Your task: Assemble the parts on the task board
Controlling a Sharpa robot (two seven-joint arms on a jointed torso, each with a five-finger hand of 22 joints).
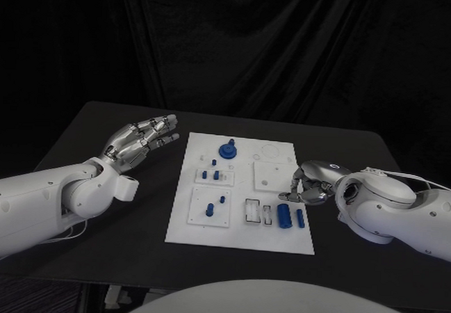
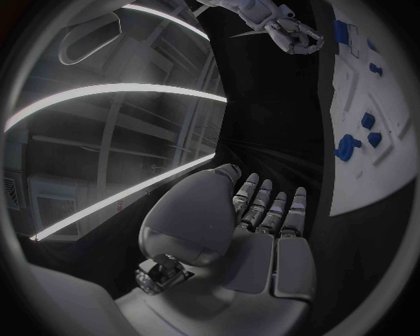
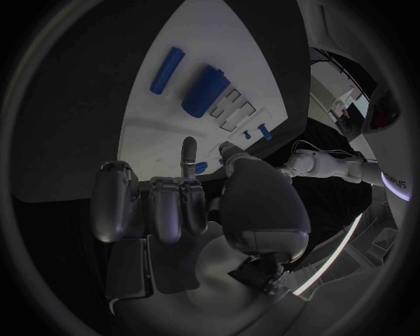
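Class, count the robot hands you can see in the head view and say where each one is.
2. The left hand hovers open over the black table, just off the task board's left edge. The right hand is curled at the board's right edge, near the loose blue parts.

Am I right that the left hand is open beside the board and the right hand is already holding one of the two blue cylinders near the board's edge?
Not quite. The left hand is open beside the task board, but the right hand holds nothing: the head view shows both blue cylinders lying on the board, with its curled fingers near them.
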